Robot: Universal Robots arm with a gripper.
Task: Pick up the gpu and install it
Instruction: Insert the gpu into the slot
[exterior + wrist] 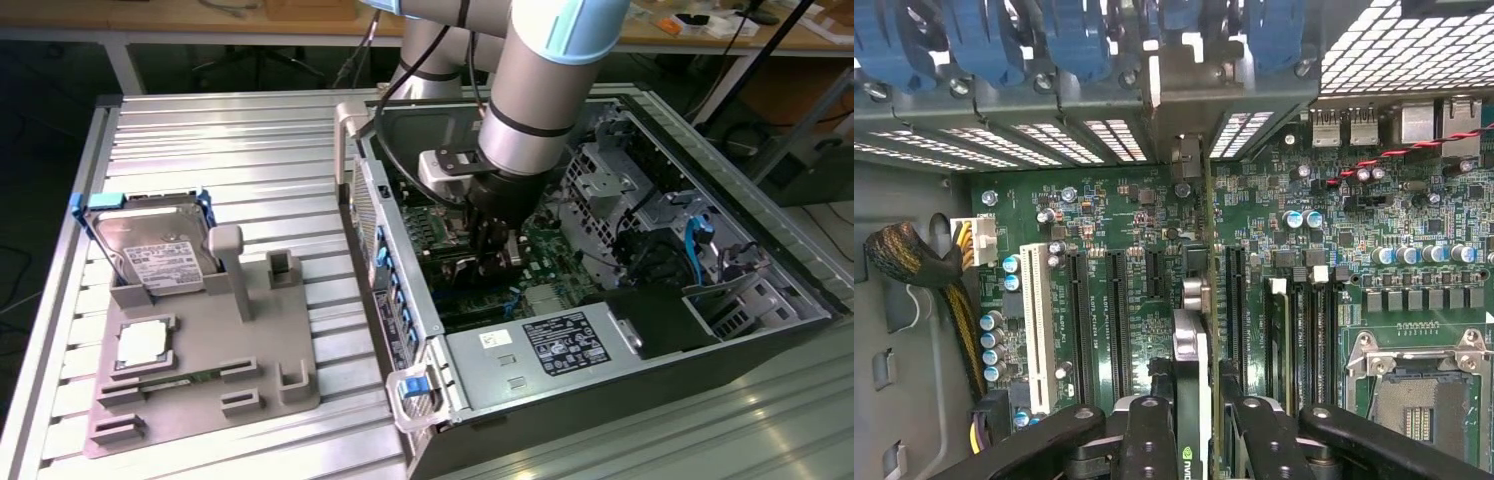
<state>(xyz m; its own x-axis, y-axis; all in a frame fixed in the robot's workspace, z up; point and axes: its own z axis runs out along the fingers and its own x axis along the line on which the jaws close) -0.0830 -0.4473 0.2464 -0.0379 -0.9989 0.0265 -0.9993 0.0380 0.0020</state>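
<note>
Reaching down into the open computer case (601,330), the arm has its end effector (497,250) low over the green motherboard (547,250), near the middle of the case. The end effector is closed on the gpu (1191,390): in the wrist view the two black fingers (1147,440) sit on either side of the thin card, which is seen edge-on, standing upright between them. The card runs straight along the board toward the rear wall of the case, lined up between the long black expansion slots (1119,310), with a white slot (1036,315) further off to one side. Its far end reaches toward the row of vented slot covers and blue clips (1064,40) at the back of the case. I cannot tell whether its lower edge is already seated in a slot.

The case lies on its side with its open face upward, on the ribbed metal tabletop (227,140), taking up the half toward the exterior view's right. On the other half, toward the exterior view's left, sits a grey holder tray (267,370). A silver hard drive (160,255) with a white label leans in a stand at the tray's far end, a square processor chip (143,342) lies flat in its recess just in front of it, and a narrow green memory stick (180,378) lies nearer the front edge.
</note>
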